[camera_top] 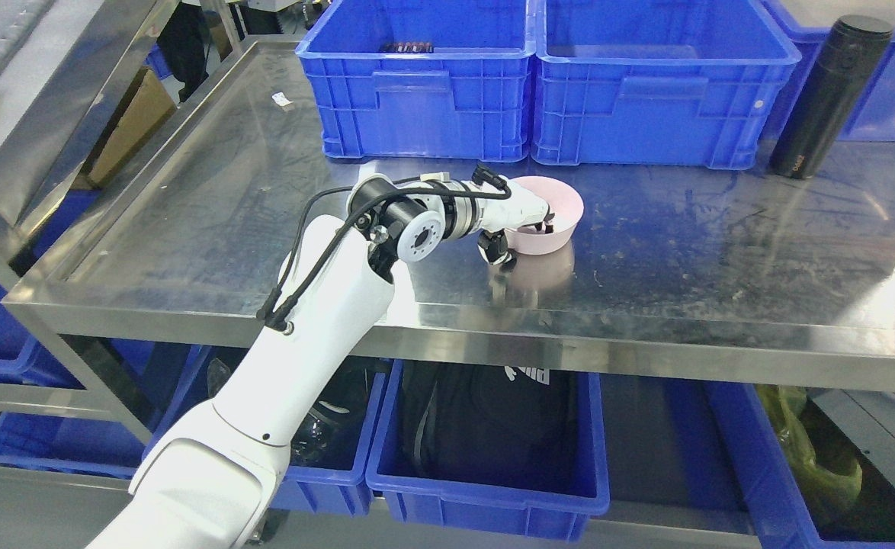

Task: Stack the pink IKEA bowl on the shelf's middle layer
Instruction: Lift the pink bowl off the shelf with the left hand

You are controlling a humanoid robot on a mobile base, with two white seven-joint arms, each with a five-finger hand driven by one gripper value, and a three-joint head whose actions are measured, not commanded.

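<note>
A pink bowl (553, 212) stands on the steel shelf surface (264, 229), just in front of the two blue crates. My left hand (522, 229) reaches in from the lower left and grips the bowl's near-left rim: fingers curl over the edge into the bowl, and the thumb (498, 250) presses on its outer wall. The bowl appears to rest on the steel or just touch it. Part of the rim is hidden behind my hand. My right arm does not show.
Two large blue crates (425, 84) (657, 91) line the back of the shelf. A tall black flask (825, 95) stands at the right. Below the shelf are more blue bins (485, 488) holding dark items. Bare steel lies left and right of the bowl.
</note>
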